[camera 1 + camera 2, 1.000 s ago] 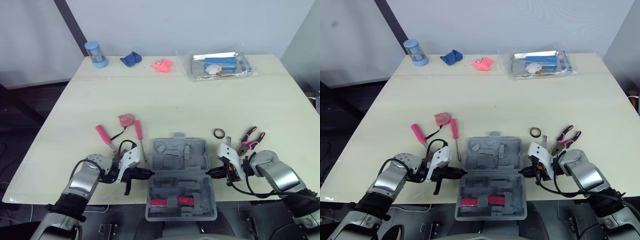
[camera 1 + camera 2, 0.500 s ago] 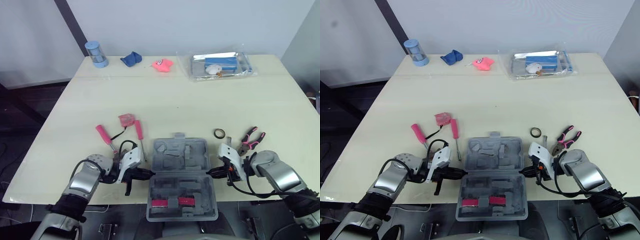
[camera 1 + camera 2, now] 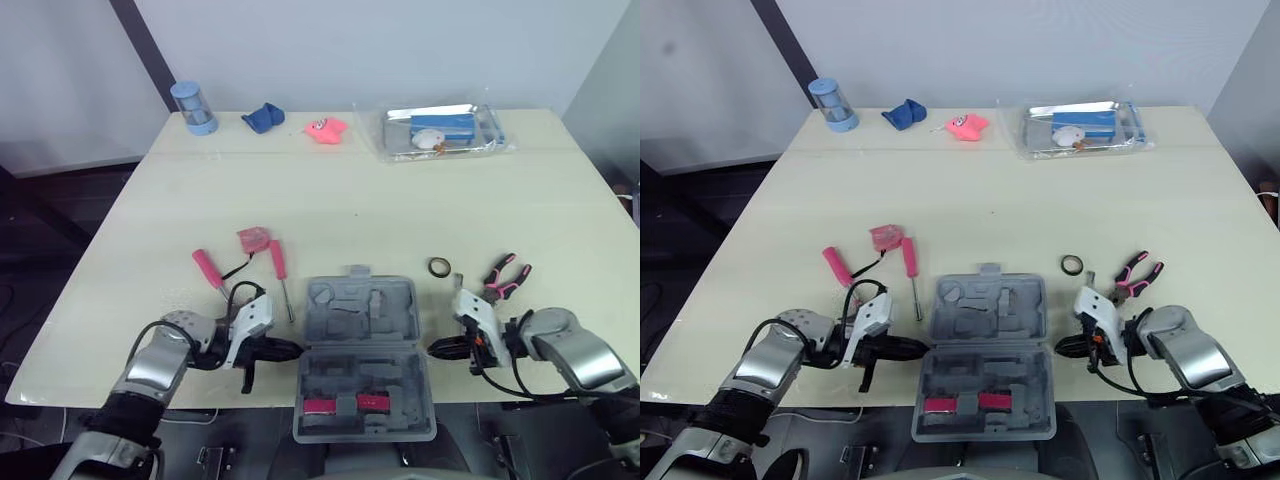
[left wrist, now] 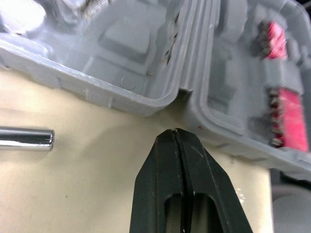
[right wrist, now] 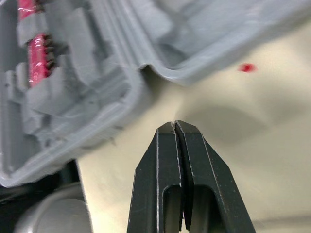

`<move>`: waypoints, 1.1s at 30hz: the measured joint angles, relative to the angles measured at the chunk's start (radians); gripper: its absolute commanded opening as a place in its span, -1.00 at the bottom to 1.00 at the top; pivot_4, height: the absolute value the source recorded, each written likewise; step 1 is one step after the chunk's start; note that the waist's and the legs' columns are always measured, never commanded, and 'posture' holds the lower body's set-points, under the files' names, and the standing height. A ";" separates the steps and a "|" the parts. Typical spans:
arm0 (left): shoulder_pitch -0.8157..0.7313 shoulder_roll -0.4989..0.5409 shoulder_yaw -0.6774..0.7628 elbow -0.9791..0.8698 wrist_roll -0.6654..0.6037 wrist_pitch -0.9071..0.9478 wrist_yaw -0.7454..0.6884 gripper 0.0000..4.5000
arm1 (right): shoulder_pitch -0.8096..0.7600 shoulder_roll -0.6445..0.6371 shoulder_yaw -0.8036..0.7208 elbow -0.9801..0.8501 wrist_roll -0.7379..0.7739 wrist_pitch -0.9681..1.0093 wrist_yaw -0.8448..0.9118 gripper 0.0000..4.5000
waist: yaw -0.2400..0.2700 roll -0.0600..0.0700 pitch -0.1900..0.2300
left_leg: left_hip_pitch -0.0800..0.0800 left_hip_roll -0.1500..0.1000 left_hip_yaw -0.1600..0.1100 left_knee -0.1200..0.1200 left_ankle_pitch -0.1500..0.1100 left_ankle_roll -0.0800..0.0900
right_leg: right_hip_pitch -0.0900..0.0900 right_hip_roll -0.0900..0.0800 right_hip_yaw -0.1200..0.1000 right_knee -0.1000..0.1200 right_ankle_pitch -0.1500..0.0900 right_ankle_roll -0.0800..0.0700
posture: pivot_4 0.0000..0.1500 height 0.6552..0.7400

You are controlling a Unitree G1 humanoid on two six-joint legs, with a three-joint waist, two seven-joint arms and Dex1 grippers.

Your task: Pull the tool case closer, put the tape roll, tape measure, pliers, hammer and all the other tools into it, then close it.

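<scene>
Left wrist view: left pincer (image 4: 177, 133) fingers pressed together, empty, tip just beside hinge notch of open grey tool case (image 4: 146, 63). Right pincer (image 5: 174, 125) likewise together, empty, near case's opposite side. Case sits at tabletop (image 3: 350, 200) near edge, front strip overhanging. Pliers (image 3: 505, 278), tape roll (image 3: 438, 267) and pink-handled screwdriver (image 3: 279, 262) lie outside the case on tabletop. Risk: further pull, or weight loaded into overhanging strip, could tip case off edge.
</scene>
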 measured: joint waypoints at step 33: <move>0.386 0.026 0.692 0.321 -0.193 -0.246 0.210 1.00 | 0.548 0.040 -0.810 0.495 0.242 -0.699 0.005 0.98 | 0.017 -0.001 -0.001 | 0.006 0.001 0.003 -0.002 0.000 0.000 | 0.006 0.000 0.002 -0.003 -0.001 0.000 | 1.00 1.00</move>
